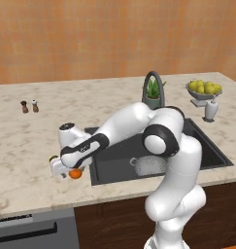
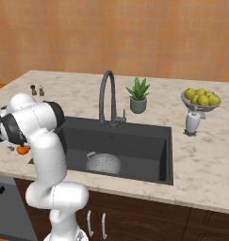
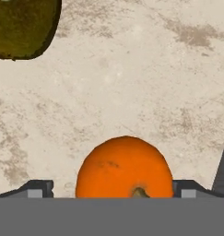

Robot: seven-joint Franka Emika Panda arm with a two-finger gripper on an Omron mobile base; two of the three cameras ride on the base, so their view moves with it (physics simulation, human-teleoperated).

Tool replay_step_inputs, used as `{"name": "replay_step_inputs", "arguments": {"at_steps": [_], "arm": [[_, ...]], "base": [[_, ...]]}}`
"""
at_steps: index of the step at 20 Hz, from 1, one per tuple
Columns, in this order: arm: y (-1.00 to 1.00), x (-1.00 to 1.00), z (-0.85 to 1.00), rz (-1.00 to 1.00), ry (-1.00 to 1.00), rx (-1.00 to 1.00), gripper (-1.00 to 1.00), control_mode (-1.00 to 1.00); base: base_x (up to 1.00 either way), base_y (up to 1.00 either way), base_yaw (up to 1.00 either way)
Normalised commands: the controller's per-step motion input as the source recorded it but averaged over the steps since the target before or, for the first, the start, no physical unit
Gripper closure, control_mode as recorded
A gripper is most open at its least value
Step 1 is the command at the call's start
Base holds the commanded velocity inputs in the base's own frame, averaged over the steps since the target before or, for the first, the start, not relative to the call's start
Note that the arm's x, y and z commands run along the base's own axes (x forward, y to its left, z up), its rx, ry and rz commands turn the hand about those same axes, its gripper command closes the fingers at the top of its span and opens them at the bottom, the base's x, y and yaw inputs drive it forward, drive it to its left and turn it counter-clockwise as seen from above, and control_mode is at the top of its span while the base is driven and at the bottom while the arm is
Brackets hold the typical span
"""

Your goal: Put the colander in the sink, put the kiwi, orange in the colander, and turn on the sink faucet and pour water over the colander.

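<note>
Orange [image 3: 125, 167] sits on the counter [image 3: 132, 83] between our wide-open gripper [image 3: 113, 189] jaws, ungripped; kiwi [image 3: 23, 27] lies nearby, colander [image 1: 149, 165] in the sink [image 1: 114, 160].

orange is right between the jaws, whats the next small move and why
Probably close the jaws on the orange. In the hand view it sits centred between the two open fingertips on the counter, while the kiwi lies apart. The colander already waits in the sink, so a grip comes next.
</note>
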Motion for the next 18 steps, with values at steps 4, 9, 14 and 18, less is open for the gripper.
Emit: {"name": "replay_step_inputs", "arguments": {"at_steps": [4, 9, 14, 18], "arm": [[-0.21, 0.00, 0.00, 0.00, -0.04, 0.00, -1.00, -1.00], [-0.10, 0.00, -0.07, 0.00, -0.01, 0.00, -1.00, -1.00], [-0.01, 0.00, -0.27, 0.00, 0.00, 0.00, 1.00, -1.00], [0.00, 0.00, -0.29, 0.00, 0.00, 0.00, 1.00, -1.00]], "base": [[0.00, 0.00, 0.00], [0.00, 0.00, 0.00], [0.00, 0.00, 0.00], [0.00, 0.00, 0.00]]}}
